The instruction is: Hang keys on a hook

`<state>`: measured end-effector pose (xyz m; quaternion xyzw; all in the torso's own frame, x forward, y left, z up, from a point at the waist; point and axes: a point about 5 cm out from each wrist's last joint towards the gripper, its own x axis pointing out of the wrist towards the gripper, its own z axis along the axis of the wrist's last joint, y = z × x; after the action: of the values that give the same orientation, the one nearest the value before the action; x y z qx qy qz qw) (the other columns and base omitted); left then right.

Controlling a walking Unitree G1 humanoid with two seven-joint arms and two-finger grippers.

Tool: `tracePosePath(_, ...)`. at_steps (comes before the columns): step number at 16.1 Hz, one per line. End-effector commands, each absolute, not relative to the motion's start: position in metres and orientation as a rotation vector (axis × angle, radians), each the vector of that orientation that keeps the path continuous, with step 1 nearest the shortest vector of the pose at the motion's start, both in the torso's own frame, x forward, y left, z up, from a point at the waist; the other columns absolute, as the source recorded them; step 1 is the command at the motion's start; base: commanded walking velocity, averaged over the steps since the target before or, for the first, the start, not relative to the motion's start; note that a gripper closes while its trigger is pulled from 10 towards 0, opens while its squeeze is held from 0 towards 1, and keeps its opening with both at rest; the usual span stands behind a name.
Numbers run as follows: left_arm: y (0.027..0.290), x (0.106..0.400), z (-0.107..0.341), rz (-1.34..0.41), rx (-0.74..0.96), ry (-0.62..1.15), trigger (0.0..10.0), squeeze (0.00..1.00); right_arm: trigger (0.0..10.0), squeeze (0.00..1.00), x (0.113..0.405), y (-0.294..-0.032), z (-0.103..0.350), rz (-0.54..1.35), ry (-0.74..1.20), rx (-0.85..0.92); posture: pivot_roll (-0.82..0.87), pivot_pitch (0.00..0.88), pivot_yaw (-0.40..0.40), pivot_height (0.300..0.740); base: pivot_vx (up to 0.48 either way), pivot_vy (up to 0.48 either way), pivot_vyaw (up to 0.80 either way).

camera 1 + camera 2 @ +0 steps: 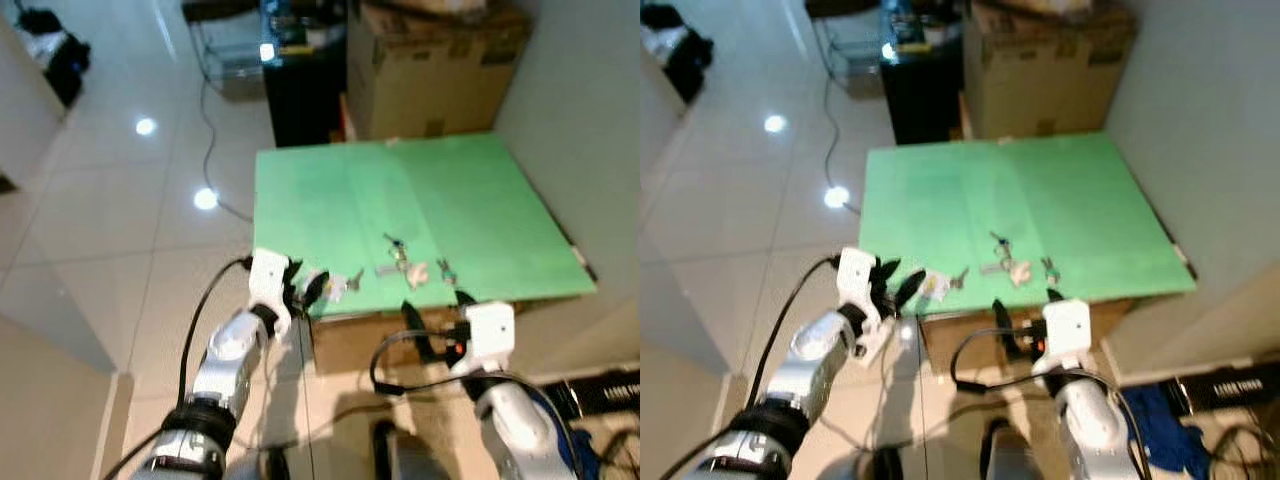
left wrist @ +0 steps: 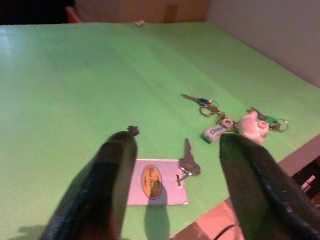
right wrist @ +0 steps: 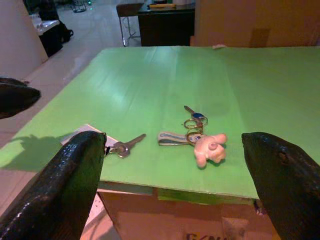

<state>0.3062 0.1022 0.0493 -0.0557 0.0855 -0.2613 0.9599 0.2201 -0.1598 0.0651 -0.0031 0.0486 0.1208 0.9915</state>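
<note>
A low green tabletop [image 1: 330,200] carries the keys near its front edge. A silver key on a white card tag [image 2: 157,181] lies at the front left corner. To its right lies a key bunch with a pink plush toy [image 3: 210,147], a green-white tag and a blue-headed key [image 2: 202,101]. A small green-headed key [image 1: 445,268] lies further right. My left gripper [image 1: 305,285] is open, hovering well above the table near the card tag. Above table height, just off the front edge, in front of the plush bunch, my right gripper [image 1: 437,308] is open and holds nothing.
A large cardboard box [image 1: 435,70] and a black cabinet [image 1: 305,90] stand behind the table. A wall [image 1: 590,120] runs along the right. A cable [image 1: 210,140] trails over the shiny tiled floor on the left. A cardboard base [image 1: 350,340] supports the tabletop.
</note>
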Motion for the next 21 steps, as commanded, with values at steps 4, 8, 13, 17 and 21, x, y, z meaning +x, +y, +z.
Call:
tracePosePath(4, 0.101, 0.307, 0.048, -0.540, -0.088, 0.192, 10.0, 1.00, 10.0, 0.00, 0.221, -0.160, 0.064, 0.245, 0.103, -0.018, -0.29, 0.144, 0.081, 0.740, 0.000, 0.000, 0.00)
tracePosePath(8, 0.092, 0.320, 0.051, -0.529, -0.054, 0.218, 10.0, 0.00, 10.0, 0.00, 0.224, -0.158, 0.064, 0.289, 0.114, -0.033, -0.30, 0.165, 0.077, 0.740, 0.000, 0.000, 0.00)
tracePosePath(13, 0.093, 0.336, 0.061, -0.481, -0.043, 0.222, 10.0, 0.00, 10.0, 0.00, 0.223, -0.152, 0.059, 0.368, 0.152, -0.059, -0.32, 0.172, 0.081, 0.740, 0.000, 0.000, 0.00)
tracePosePath(17, 0.088, 0.331, 0.052, -0.506, -0.018, 0.258, 10.0, 0.00, 10.0, 0.00, 0.216, -0.147, 0.055, 0.389, 0.170, -0.035, -0.32, 0.171, 0.086, 0.740, 0.000, 0.000, 0.00)
tracePosePath(21, 0.081, 0.322, 0.040, -0.574, -0.050, 0.325, 10.0, 0.00, 10.0, 0.00, 0.198, -0.146, 0.051, 0.394, 0.205, -0.027, -0.33, 0.211, 0.081, 0.740, 0.000, 0.000, 0.00)
